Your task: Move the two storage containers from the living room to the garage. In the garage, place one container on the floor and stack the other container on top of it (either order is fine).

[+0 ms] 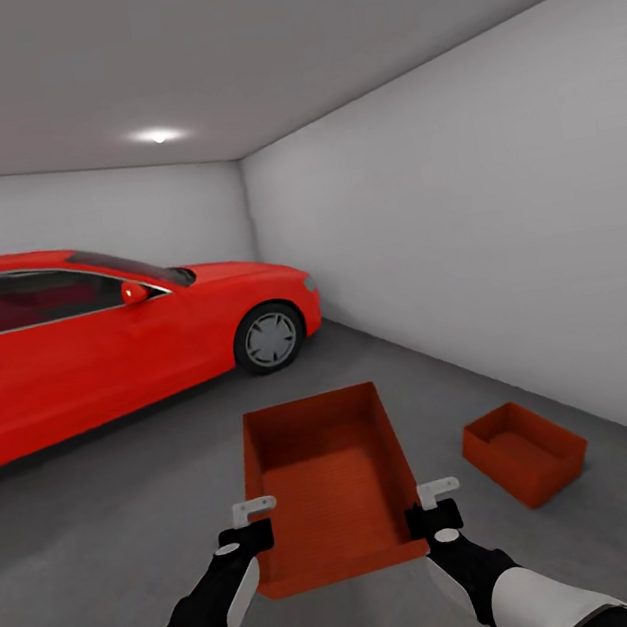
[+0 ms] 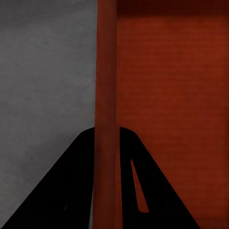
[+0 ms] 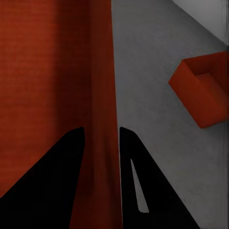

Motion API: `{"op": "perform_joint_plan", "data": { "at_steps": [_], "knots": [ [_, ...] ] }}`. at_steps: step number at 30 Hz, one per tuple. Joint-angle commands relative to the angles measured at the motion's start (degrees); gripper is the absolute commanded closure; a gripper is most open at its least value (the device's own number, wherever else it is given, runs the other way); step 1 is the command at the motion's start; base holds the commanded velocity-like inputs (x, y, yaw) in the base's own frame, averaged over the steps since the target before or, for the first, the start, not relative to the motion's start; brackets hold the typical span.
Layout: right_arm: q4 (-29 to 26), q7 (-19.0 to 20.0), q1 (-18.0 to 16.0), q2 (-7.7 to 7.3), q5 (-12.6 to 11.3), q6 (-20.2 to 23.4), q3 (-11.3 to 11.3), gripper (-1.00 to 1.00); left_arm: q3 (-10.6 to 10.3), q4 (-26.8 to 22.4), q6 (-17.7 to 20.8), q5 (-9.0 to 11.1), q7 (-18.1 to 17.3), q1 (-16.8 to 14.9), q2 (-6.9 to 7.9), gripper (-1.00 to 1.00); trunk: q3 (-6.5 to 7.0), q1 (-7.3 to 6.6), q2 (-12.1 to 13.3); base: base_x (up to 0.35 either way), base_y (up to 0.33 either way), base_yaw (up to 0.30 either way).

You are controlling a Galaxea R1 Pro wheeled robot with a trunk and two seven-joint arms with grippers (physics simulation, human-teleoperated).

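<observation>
I am in the garage. An orange-red storage container [image 1: 325, 484] hangs in front of me above the grey concrete floor [image 1: 111, 507], held by both arms. My left gripper [image 1: 254, 538] is shut on its left side wall [image 2: 106, 95]. My right gripper [image 1: 434, 515] is shut on its right side wall [image 3: 101, 95]. The second storage container [image 1: 524, 450] sits on the floor to the right, near the white wall, turned at an angle; it also appears in the right wrist view as the other container [image 3: 202, 88].
A red car [image 1: 104, 331] is parked to the left and ahead. A white wall [image 1: 482, 226] runs along the right side. Bare concrete lies between the car and the wall.
</observation>
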Motion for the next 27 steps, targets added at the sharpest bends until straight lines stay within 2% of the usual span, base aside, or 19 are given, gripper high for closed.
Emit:
{"op": "perform_joint_plan", "data": {
  "at_steps": [1, 27],
  "knots": [
    [0.2, 0.1, 0.0, 2.21, -0.9, -0.5, -1.5, 1.00, 0.6, -1.0, 0.4, 2.7, 3.2, 0.0, -1.03, 1.00, -0.10, 0.05, -0.1, 0.322, 0.084, -0.287],
    [0.2, 0.1, 0.0, 2.21, -0.8, -0.5, -1.5, 1.00, 0.6, -1.4, 0.4, 2.6, 3.2, 0.0, -1.08, 1.00, -0.10, 0.05, -0.1, 0.322, 0.084, -0.287]
  ]
}}
